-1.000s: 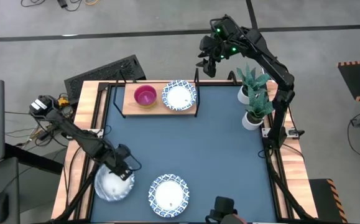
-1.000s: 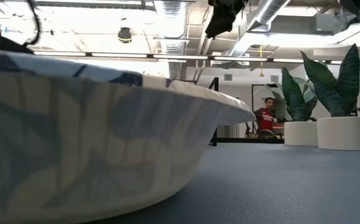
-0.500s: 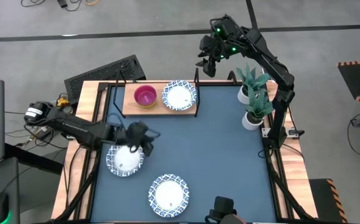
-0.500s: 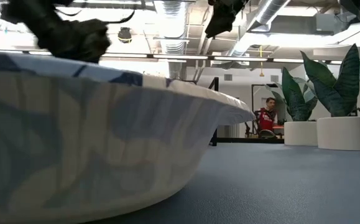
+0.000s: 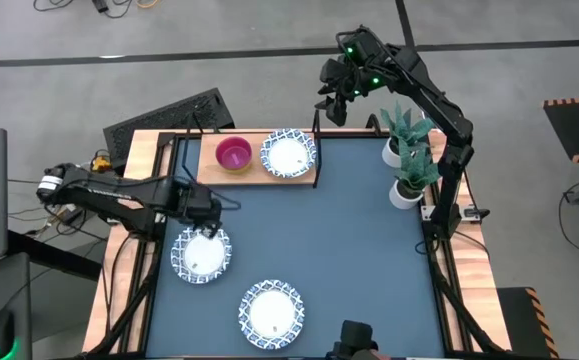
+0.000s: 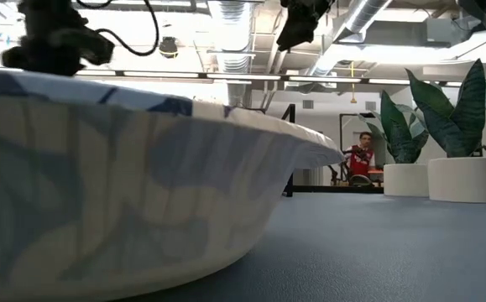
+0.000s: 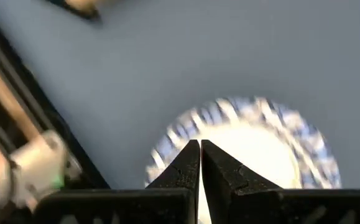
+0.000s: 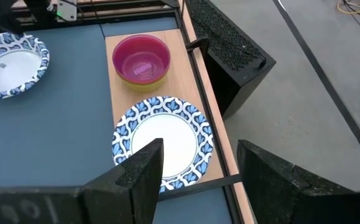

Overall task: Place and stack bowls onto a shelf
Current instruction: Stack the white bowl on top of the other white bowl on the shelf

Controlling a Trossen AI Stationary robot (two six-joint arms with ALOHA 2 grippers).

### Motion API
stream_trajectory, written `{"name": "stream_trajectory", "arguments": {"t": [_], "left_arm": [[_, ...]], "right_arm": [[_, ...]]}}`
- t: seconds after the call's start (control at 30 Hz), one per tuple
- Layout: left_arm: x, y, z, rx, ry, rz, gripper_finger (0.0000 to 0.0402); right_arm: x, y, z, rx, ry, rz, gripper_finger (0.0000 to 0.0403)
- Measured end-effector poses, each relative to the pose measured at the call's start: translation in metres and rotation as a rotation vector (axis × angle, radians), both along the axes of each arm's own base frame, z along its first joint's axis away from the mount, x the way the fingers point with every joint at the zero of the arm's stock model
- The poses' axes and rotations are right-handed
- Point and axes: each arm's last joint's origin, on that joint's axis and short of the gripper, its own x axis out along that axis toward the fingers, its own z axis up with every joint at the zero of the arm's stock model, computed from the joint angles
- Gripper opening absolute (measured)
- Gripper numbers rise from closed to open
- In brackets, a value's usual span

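Blue-rimmed white bowl [image 7: 248, 146] lies just beyond the left gripper's [image 7: 199, 155] closed, empty jaws; grasping seems pending, needing opening first.

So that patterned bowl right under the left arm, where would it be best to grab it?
Probably by the rim. The blue-rimmed bowl sits upright and open on the table, too wide to span, so one finger inside and one outside the thin edge seems best. The left gripper hangs above its shelf-facing rim, fingers closed, so it should open and come straight down there.
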Motion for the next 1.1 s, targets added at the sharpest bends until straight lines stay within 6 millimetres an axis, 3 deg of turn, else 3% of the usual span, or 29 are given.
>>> {"name": "stream_trajectory", "arguments": {"t": [0.3,0.43,0.6,0.83,0.97,1.1], "left_arm": [[0.013,-0.047,-0.025,-0.085,0.148,-0.054,0.0000],[0.032,-0.058,-0.049,-0.097,0.217,-0.128,0.0000],[0.063,-0.063,-0.079,-0.117,0.167,-0.213,0.0000],[0.112,-0.038,-0.103,-0.071,-0.076,-0.378,0.0000],[0.140,-0.008,-0.096,0.047,-0.297,-0.485,0.0000],[0.161,0.019,-0.076,0.158,-0.460,-0.549,0.0000]], "right_arm": [[0.002,0.002,0.000,0.002,0.000,0.006,0.0228],[0.001,0.002,0.000,0.002,0.000,0.006,0.0228],[0.001,0.002,0.000,0.003,0.000,0.006,0.0228],[0.001,0.003,0.000,0.032,-0.005,-0.005,0.0228],[0.001,0.004,-0.001,0.058,-0.019,0.026,0.0228],[0.002,0.004,0.000,0.063,-0.023,0.034,0.0228]]}}
